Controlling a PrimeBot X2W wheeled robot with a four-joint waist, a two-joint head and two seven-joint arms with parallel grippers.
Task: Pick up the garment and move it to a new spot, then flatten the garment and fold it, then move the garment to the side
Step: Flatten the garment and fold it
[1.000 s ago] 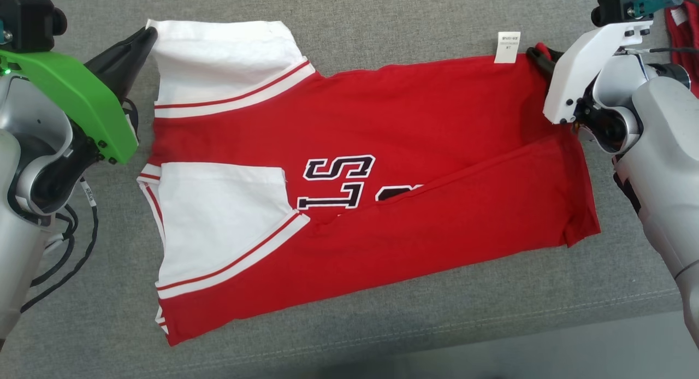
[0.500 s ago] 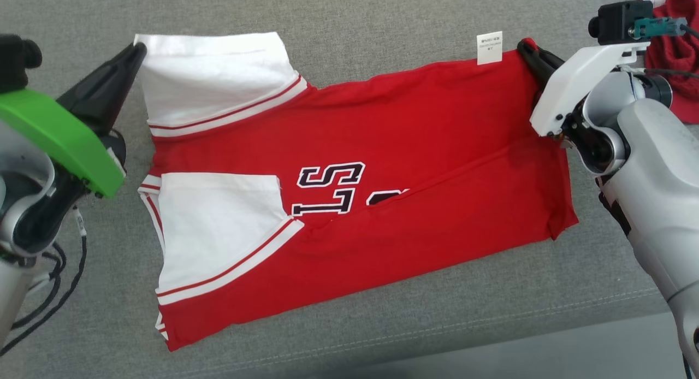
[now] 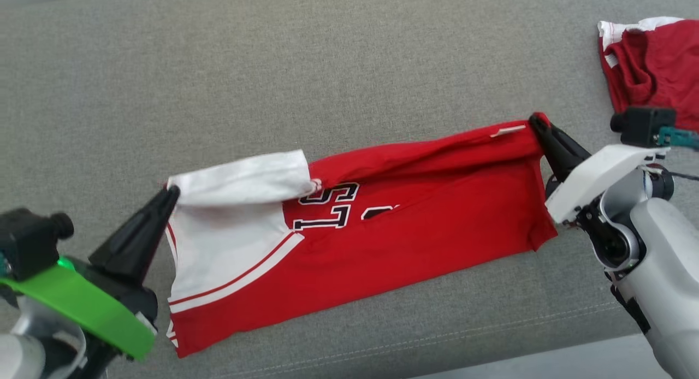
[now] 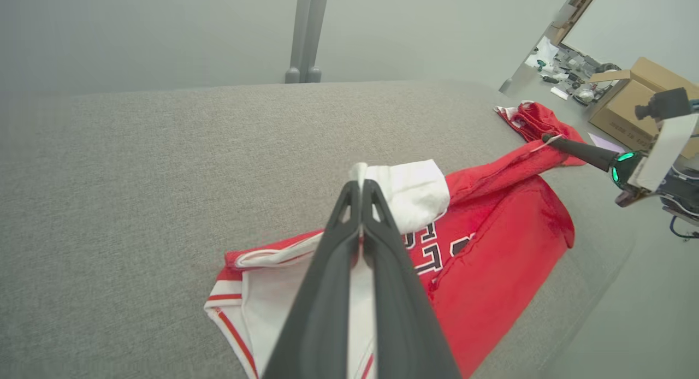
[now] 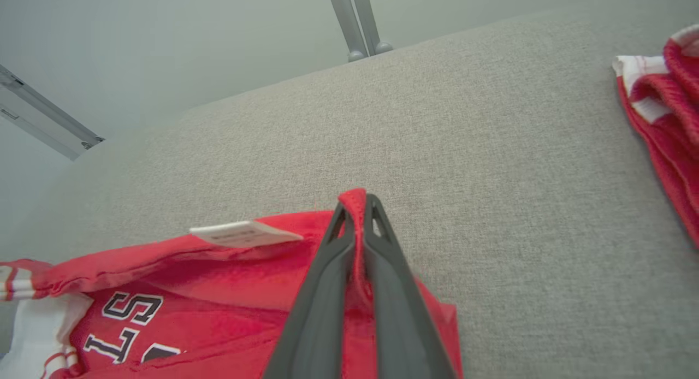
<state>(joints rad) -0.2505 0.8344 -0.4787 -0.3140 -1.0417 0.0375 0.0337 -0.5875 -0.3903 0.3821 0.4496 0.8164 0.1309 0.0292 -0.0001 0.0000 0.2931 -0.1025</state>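
The garment [image 3: 382, 248] is a red jersey with white sleeves and black lettering, lying across the grey cushion. My left gripper [image 3: 172, 192] is shut on the white sleeve corner at the garment's far left, lifted off the cushion; the left wrist view shows its fingers [image 4: 360, 190] pinching white cloth [image 4: 409, 190]. My right gripper [image 3: 534, 120] is shut on the red hem corner at the far right, beside a white tag [image 3: 508, 130]. In the right wrist view red cloth [image 5: 357, 204] sits between its fingers. The far edge hangs raised between both grippers and leans over the near half.
A second red and white garment [image 3: 650, 62] lies crumpled at the far right of the cushion [image 3: 327, 67]. The cushion's front seam and edge [image 3: 491, 335] run just below the jersey. Cardboard boxes [image 4: 633, 95] stand beyond the cushion in the left wrist view.
The head camera has tilted, so the picture shifted. My right gripper closed on the hem corner. Both grippers have lifted the garment's far edge and brought it toward the near edge.
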